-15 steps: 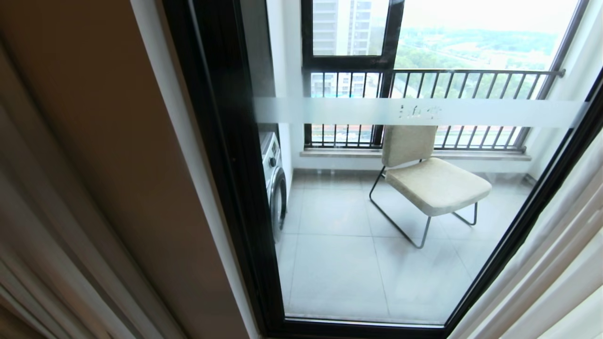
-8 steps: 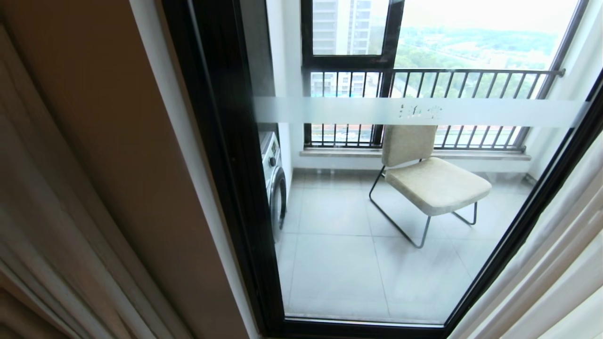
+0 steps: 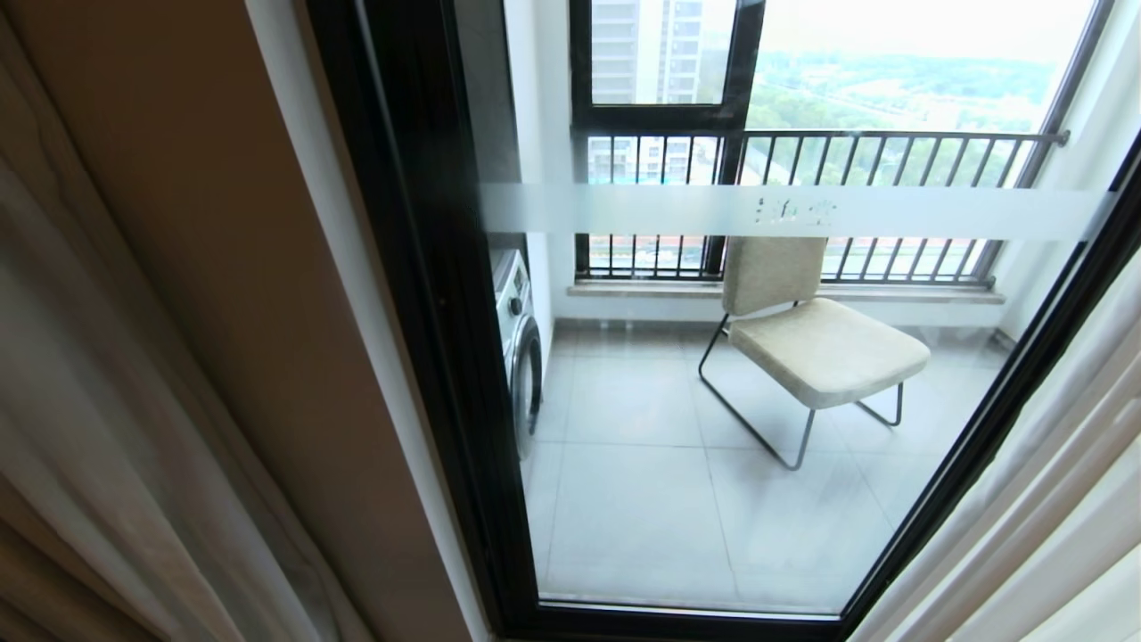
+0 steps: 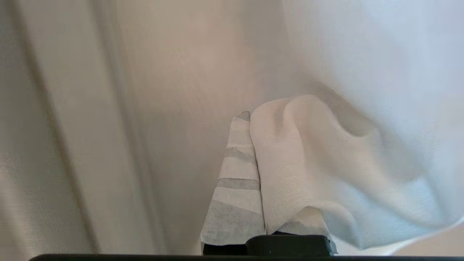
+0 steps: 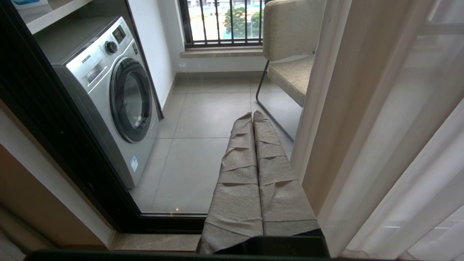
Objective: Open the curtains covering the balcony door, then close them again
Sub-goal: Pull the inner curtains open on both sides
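Balcony glass stands uncovered ahead, so I judge the opening done and the closing still to come.

On my left the sheer curtain hangs bunched, my left gripper pinching a fold of it; the balcony door shows washing machine and chair; my right gripper, pressed together and empty, sits parked beside the right curtains.

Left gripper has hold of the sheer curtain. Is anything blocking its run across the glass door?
Nothing visible does. The left gripper is shut on the sheer curtain, and the door stands bare between the drawn curtains. The chair and washing machine sit behind the glass.
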{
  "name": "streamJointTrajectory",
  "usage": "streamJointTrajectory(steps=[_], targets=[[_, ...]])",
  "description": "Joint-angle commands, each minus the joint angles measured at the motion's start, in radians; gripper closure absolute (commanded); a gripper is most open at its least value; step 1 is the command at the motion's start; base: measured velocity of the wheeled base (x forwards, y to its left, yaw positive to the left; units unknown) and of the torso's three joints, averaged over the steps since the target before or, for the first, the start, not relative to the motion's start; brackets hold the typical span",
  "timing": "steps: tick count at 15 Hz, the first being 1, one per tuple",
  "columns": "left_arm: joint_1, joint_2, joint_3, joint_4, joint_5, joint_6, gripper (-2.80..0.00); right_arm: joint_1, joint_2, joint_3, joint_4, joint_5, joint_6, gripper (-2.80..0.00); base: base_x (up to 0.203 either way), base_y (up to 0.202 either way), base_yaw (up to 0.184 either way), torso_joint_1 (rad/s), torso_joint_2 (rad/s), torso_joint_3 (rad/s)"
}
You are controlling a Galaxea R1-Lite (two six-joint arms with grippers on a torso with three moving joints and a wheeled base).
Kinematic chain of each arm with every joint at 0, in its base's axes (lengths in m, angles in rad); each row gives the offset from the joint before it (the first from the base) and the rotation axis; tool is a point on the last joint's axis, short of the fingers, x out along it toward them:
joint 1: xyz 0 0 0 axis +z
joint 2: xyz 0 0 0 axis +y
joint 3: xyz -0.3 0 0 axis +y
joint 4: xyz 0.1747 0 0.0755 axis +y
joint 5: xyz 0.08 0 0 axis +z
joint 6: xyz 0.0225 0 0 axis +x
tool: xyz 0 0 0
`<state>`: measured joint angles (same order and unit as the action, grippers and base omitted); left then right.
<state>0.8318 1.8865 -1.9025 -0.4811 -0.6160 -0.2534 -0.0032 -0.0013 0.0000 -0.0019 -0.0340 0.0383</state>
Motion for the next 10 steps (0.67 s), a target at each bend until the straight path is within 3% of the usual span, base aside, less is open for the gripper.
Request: streamJointTrajectory(steps=[1, 4, 10], targets=[[-0.01, -0.051, 0.049, -0.004, -0.011, -0.001, 0.0, 0.0, 0.001, 0.0, 0.0, -0.001, 0.0, 0.0, 0.0, 0.0, 0.0, 0.0, 0.0, 0.0], [-0.018, -0.082, 0.118, -0.005, -0.013, 0.002, 0.0, 0.0, 0.001, 0.0, 0.0, -0.001, 0.0, 0.0, 0.0, 0.0, 0.0, 0.0, 0.0, 0.0], [-0.033, -0.039, 0.113, -0.005, -0.011, 0.002, 0.0, 0.0, 0.001, 0.0, 0.0, -0.001, 0.0, 0.0, 0.0, 0.0, 0.0, 0.0, 0.0, 0.0]])
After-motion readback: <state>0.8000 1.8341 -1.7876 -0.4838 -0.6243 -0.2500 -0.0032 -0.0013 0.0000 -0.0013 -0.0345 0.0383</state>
